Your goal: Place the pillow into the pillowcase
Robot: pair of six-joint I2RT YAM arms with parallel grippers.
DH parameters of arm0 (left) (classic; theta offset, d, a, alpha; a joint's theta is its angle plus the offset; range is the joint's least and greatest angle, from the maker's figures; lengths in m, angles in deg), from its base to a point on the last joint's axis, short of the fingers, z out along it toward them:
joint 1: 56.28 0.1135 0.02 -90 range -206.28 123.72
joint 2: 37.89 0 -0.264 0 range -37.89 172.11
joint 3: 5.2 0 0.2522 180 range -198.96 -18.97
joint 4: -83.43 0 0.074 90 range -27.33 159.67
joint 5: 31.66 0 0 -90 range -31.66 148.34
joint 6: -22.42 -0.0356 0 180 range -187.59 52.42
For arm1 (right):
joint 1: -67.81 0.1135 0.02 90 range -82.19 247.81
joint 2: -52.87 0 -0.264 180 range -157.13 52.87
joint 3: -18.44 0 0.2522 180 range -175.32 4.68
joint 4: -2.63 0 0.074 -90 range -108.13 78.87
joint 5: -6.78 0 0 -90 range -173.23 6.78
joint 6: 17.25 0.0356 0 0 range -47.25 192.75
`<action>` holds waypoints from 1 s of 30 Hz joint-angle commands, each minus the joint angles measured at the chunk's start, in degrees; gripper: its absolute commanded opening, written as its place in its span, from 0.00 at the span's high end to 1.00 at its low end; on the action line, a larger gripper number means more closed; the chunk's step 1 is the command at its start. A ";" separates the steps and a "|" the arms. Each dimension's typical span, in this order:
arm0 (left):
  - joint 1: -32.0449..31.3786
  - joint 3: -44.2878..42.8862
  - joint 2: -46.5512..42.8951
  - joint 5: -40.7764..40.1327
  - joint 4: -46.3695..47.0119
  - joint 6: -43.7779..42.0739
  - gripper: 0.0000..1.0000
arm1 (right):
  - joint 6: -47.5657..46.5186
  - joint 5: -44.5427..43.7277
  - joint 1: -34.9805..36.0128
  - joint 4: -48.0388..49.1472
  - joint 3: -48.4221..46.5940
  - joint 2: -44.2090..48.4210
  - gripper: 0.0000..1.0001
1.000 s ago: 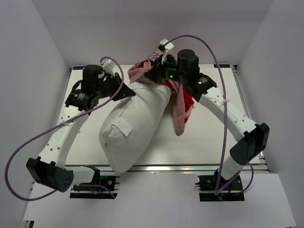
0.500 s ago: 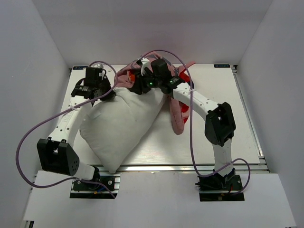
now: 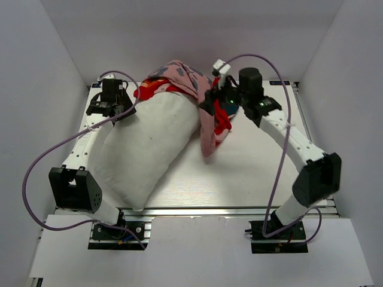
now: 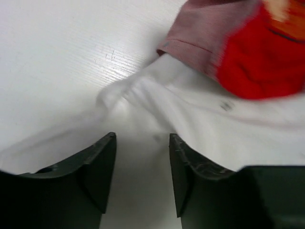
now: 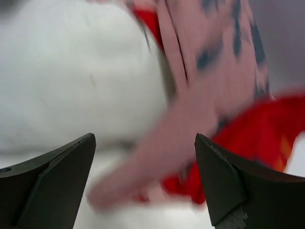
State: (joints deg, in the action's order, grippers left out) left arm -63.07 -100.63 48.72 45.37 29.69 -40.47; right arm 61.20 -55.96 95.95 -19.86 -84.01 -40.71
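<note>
The white pillow [image 3: 146,152] lies diagonally on the table, its near end at the front left. The red and pink pillowcase [image 3: 179,78] is draped over its far end, with a flap hanging down the right side. My left gripper [image 3: 127,109] is at the pillow's far left corner. In the left wrist view it [image 4: 143,143] stands open just over the pillow [image 4: 190,109], beside the pillowcase edge [image 4: 205,47]. My right gripper [image 3: 207,106] hovers by the hanging flap. The right wrist view shows it [image 5: 143,143] wide open, with the blurred pillowcase [image 5: 190,109] and the pillow [image 5: 71,67] ahead.
The white table [image 3: 269,173] is closed in by white walls at the back and both sides. Purple cables loop above both arms. The arm bases stand at the near edge.
Both grippers have gone from shut to open. The pillowcase now covers the pillow's far end. The right arm swung back to the right and the pillow settled flatter on the table.
</note>
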 commanded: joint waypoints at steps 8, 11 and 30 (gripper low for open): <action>-0.24 -11.67 -7.41 3.64 0.88 -7.24 0.30 | 7.21 -15.83 1.30 1.77 23.12 6.40 0.11; -1.91 -10.88 -8.91 6.72 0.00 -9.79 0.30 | 15.11 -19.00 2.97 1.79 17.79 1.05 0.11; -11.58 11.53 -22.80 6.47 -0.88 -5.93 0.29 | 30.19 -11.17 7.98 -3.22 -7.90 -19.16 0.11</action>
State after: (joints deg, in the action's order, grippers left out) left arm -74.24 -89.07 27.74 50.92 27.81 -47.44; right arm 87.69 -66.97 102.47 -21.72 -89.06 -55.92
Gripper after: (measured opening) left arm 0.708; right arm 0.894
